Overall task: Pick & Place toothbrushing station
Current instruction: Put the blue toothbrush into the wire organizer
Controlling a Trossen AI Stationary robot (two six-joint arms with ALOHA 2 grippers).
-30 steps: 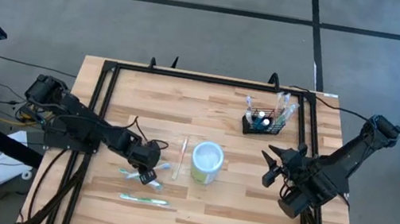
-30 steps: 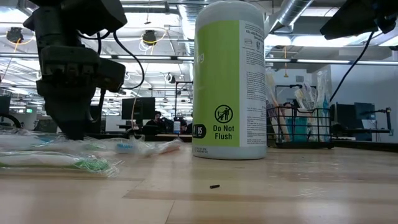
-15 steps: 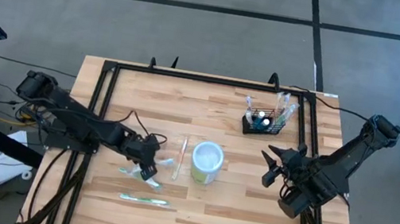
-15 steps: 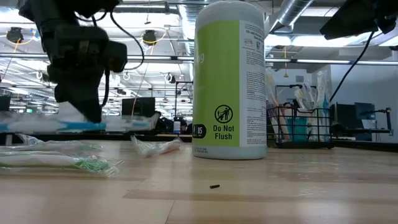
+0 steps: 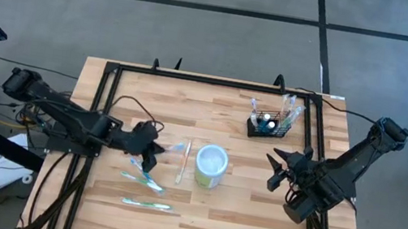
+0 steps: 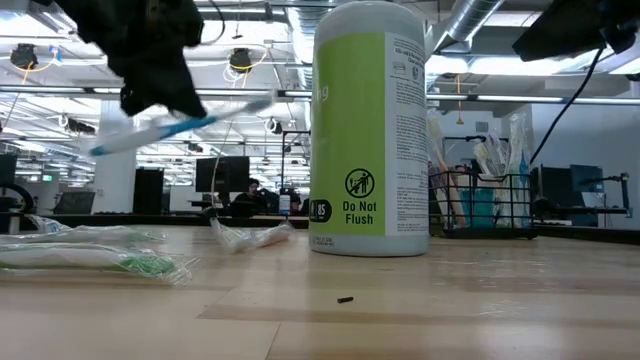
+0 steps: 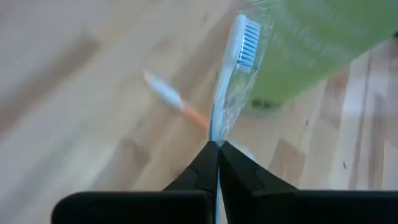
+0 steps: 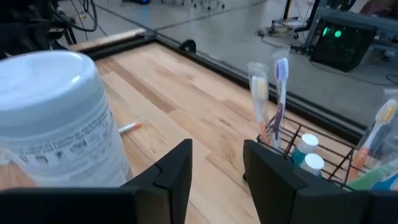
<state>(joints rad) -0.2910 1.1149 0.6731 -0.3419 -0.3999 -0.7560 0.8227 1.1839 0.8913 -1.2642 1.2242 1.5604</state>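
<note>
Toothbrush [image 7: 231, 74] in wrapper clamped by left gripper [image 5: 150, 152], lifted off table [image 5: 254, 213] beside canister [image 5: 211, 166]. Right gripper [image 5: 284, 170] parted, empty, near basket [image 5: 272, 125].

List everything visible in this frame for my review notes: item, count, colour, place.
Wrapped toothbrush: one, blue and white, lifted off the table in the left gripper, beside the canister.
Wrapped toothbrushes on the table: at least three, green, teal and orange-tipped, left of the canister.
Canister: one, white and pale green, upright at table centre.
Wire-mesh basket: one, black, far right part of the table, holding upright toothbrushes and small tubes.
Table: one, light wood with black frame.
Left gripper: shut on the wrapped toothbrush, above the table left of the canister.
Right gripper: open, holding nothing, right of the canister.
</note>
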